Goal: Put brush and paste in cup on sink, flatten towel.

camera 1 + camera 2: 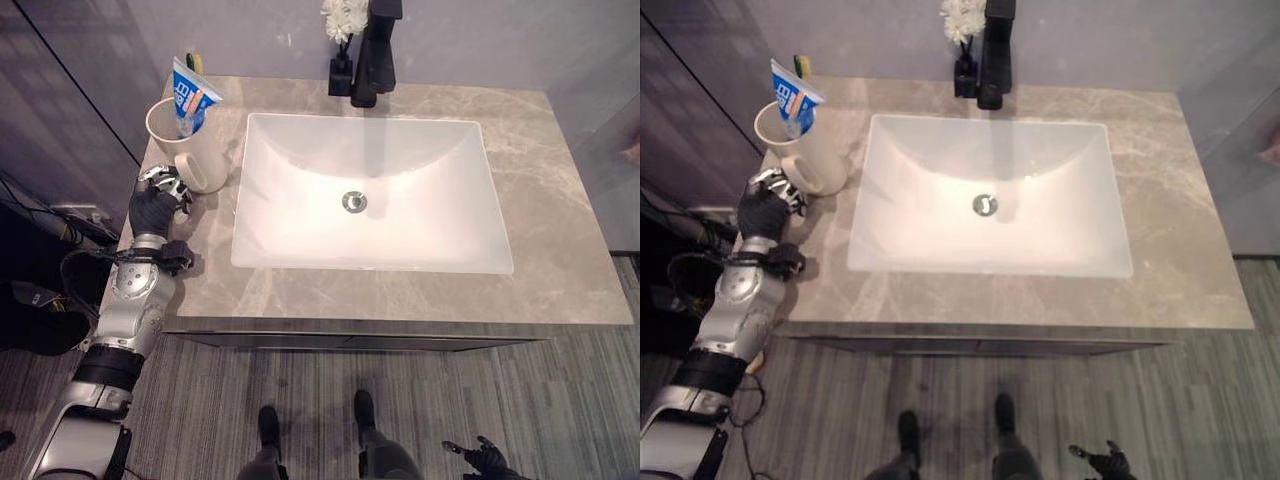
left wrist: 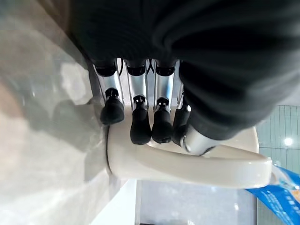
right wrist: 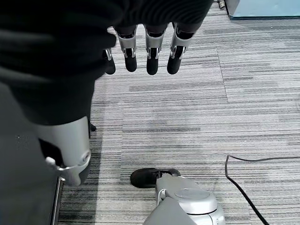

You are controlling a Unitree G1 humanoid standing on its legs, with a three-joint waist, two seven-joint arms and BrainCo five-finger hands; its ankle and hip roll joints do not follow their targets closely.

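A cream cup [image 1: 180, 135] stands at the counter's back left corner, its handle [image 1: 207, 178] turned toward the front. A blue and white toothpaste tube [image 1: 191, 98] and a toothbrush [image 1: 195, 62] with a green-yellow tip stand inside it. My left hand [image 1: 156, 205] is raised above the counter just in front of the cup. In the left wrist view its fingers [image 2: 140, 126] are relaxed, with tips and thumb resting against one side of the handle [image 2: 187, 166], not wrapped round it. My right hand [image 1: 487, 459] hangs low over the floor, its fingers [image 3: 152, 56] loose and empty.
A white rectangular basin [image 1: 300, 150] fills the middle of the grey marble counter [image 1: 560, 230]. A black tap [image 1: 375, 55] and a dark vase with white flowers [image 1: 343, 40] stand behind it. Grey striped carpet [image 1: 560, 400] lies in front.
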